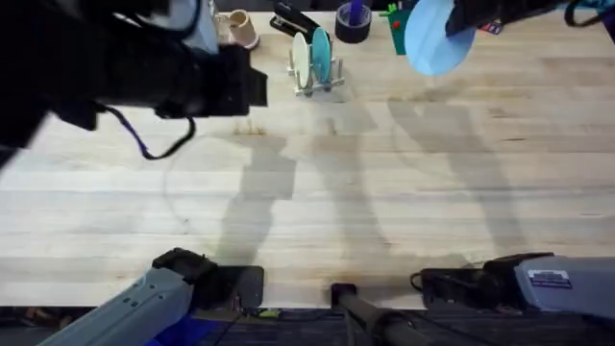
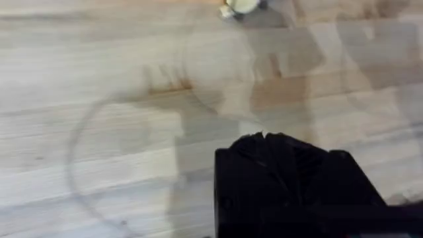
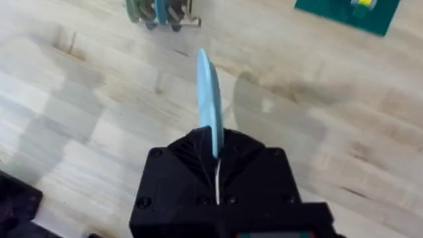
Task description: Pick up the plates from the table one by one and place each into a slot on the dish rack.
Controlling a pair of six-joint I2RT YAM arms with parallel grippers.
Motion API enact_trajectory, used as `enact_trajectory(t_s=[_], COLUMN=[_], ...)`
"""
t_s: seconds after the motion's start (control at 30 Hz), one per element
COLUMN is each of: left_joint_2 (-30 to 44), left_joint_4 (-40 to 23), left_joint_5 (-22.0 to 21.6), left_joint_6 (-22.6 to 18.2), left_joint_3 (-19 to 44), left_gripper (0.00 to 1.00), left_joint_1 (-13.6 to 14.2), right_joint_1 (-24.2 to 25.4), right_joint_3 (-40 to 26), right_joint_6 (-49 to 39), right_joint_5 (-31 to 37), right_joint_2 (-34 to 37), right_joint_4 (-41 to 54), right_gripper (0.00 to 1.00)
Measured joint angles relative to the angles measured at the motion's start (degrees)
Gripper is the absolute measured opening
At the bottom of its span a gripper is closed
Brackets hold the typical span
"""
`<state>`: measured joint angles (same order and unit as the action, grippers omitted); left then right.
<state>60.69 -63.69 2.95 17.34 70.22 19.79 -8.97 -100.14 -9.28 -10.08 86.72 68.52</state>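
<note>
Right tool [image 3: 215, 173] pinches the light blue plate [image 1: 434, 40] edge-on; left tool [image 2: 264, 142] blurred, state unclear.

The left arm [image 1: 144, 72] is seen large, dark and blurred under the overhead camera, cut off by the frame's left and top edges. The left gripper [image 2: 264, 137] is blurred in its wrist view, so its finger state cannot be told. The dish rack [image 3: 162, 12] is cropped by the frame edge. The light blue plate [image 1: 434, 38] is partly hidden by the right arm.
</note>
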Motion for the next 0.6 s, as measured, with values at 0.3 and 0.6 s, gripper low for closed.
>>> enact_trajectory(t_s=[0.3, 0.6], left_joint_2=[0.0, 0.0], left_joint_4=[-2.3, -2.5], left_joint_5=[-6.0, -7.0], left_joint_6=[-3.1, -4.1], left_joint_3=[6.1, 6.2], left_gripper=[0.04, 0.926], left_joint_1=[0.0, 0.0], right_joint_1=[-6.1, -8.7], right_joint_3=[-4.3, -4.4], right_joint_6=[-0.2, -0.1], right_joint_5=[4.6, 6.3], right_joint_2=[0.0, 0.1], right_joint_4=[-0.7, -1.1], right_gripper=[0.029, 0.029])
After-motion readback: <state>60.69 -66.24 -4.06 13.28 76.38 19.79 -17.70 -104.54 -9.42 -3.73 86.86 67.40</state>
